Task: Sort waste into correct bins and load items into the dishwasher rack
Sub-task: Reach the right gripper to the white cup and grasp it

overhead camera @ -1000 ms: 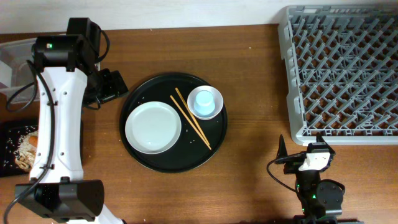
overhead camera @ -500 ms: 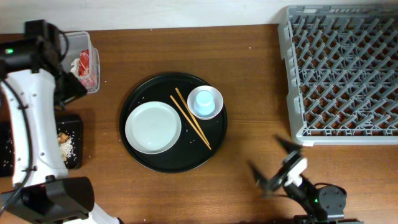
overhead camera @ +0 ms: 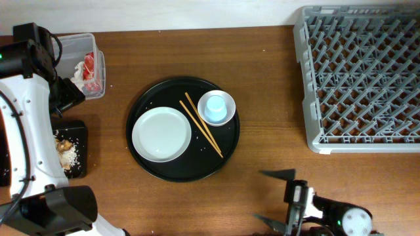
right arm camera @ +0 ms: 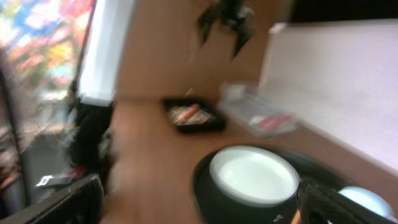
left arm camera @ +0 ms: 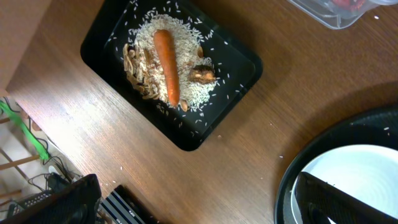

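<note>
We see the left arm (overhead camera: 29,131) shifted a little further left on the desk's (overhead camera: 262,59) left side, so the tub (overhead camera: 75,44) now shows while the flat tray (overhead camera: 81,131) is still partly covered. The right end effector (overhead camera: 270,196) has dropped from the rack's (overhead camera: 361,72) corner to the bottom edge and turned to point left.
</note>
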You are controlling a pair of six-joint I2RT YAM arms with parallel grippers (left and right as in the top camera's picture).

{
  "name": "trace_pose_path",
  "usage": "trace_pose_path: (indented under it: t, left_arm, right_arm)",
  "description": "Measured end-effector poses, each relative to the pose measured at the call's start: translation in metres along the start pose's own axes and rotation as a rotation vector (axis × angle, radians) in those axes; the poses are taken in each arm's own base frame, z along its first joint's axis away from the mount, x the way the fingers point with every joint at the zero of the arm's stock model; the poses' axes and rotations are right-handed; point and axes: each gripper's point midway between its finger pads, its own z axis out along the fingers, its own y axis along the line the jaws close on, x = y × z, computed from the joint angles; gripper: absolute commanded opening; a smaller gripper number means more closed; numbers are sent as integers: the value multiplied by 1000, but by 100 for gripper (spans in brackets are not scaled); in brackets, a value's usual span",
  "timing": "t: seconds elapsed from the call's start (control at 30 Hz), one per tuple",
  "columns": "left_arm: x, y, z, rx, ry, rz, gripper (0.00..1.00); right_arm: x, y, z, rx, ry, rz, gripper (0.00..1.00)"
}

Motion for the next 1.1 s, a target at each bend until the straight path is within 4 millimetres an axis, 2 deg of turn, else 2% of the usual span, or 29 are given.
trace_pose_path:
  t: [0.1,0.23,0.33,0.5,0.57,0.67,0.7,0.73,0.8,0.83,0.93,1.0,1.1]
  left_arm:
    - [0,0,0,3,1,0,99]
    - [0,-1,0,4,2,0,99]
    - [1,-1,0,5,3,0,99]
    - [1,-1,0,5,3,0,99]
    - [1,-1,0,7,4,0,99]
    - [0,-1,0,7,3,0,99]
    - [0,-1,0,7,3,0,99]
    - [1,-1,0,6,3,0,99]
    - [1,-1,0,7,4,0,99]
    - [0,-1,0,8,1,-1,99]
    - [0,-1,0,7,2,-1,99]
    - [0,-1,0,7,2,0,99]
    - [0,-1,0,8,2,-1,99]
  right_arm:
    - [-16,-20,-2,125,-64,47,98]
    - [-24,-46,-8,271,-125,147,98]
    - [-34,-56,-12,334,-165,179,98]
    - [-100,-63,-19,418,-263,121,98]
    - [-118,-72,-19,455,-257,136,98]
    - [-132,-101,-15,524,-191,219,98]
    - [-131,-122,-9,557,-126,296,98]
    - [-135,-134,-5,564,-101,320,98]
    - [-139,-141,12,469,-23,311,98]
    - [-148,-137,29,321,19,267,98]
    - [-157,-122,51,23,62,246,98]
    - [-148,-119,56,-103,94,379,98]
    - [-131,-133,66,-160,117,552,98]
